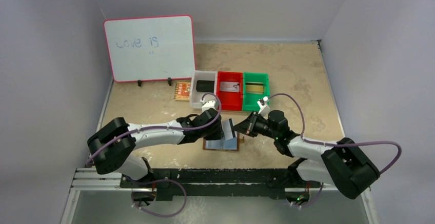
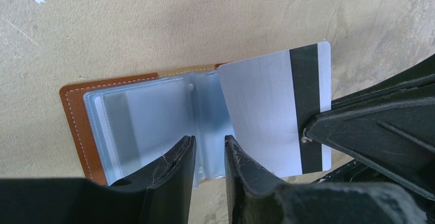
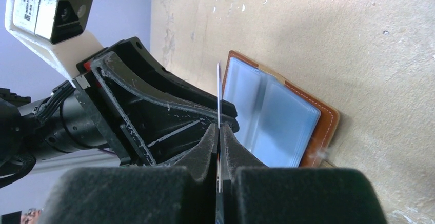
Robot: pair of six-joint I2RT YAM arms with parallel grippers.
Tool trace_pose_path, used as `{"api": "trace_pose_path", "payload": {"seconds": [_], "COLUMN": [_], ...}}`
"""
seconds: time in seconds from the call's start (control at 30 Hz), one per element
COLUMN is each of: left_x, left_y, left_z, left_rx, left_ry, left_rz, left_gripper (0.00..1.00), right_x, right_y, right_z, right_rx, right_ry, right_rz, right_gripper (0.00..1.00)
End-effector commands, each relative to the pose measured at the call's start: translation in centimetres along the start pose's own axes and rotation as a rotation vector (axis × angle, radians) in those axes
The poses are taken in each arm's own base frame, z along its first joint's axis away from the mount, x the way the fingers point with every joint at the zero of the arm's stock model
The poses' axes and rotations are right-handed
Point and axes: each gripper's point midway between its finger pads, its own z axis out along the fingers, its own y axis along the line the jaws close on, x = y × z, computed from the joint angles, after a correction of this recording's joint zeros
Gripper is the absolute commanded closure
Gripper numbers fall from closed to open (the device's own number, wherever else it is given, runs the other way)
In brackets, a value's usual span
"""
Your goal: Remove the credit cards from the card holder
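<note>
Right gripper [image 3: 219, 134] tight on credit card [image 2: 256, 111] over card holder [image 2: 149, 116]

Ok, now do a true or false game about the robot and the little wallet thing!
1. The card holder lies open on the table. True.
2. The right gripper holds nothing. False: it pinches a credit card by its striped end.
3. The credit card is bright red. False: it is silver with a black stripe.
4. A white bin, a red bin and a green bin stand side by side. True.
5. The whiteboard is blank. False: it has "Love is" written on it.
</note>
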Motion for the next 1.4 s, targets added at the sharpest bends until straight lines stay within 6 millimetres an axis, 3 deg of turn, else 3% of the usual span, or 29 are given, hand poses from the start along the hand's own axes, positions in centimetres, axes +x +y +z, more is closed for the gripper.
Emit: {"api": "trace_pose_path", "payload": {"seconds": [0.0, 0.5, 0.57, 0.83, 0.93, 1.13, 1.37], "left_x": [-2.0, -2.0, -1.9, -2.5, -3.6, -5.4, -7.3], "left_y": [-3.5, -2.6, -2.5, -0.6, 1.0, 3.5, 6.4], "left_z": [-0.5, -0.3, -0.3, -1.0, -2.1, -4.3, -6.1], "left_rx": [0.122, 0.082, 0.077, -0.008, -0.083, -0.192, -0.275], "left_ry": [-0.057, -0.063, -0.062, -0.099, -0.156, -0.247, -0.295], "left_rz": [-0.033, -0.015, -0.013, -0.003, 0.000, 0.007, -0.027], "left_gripper": [0.73, 0.74, 0.74, 0.74, 0.72, 0.63, 0.42], "right_x": [0.0, 0.2, 0.1, -0.8, -3.2, -9.3, -15.8], "right_y": [1.6, 0.6, 0.5, -0.1, 0.5, 4.0, 7.0], "right_z": [0.1, 0.9, 1.0, 0.1, -0.5, -1.7, 0.0], "right_rx": [-0.075, -0.019, -0.011, 0.077, 0.140, 0.202, 0.268], "right_ry": [0.013, 0.056, 0.053, 0.005, -0.080, -0.246, -0.320], "right_rz": [-0.020, -0.022, -0.023, -0.046, -0.120, -0.416, -0.933], "right_gripper": [1.00, 0.90, 1.00, 1.00, 1.00, 1.00, 1.00]}}
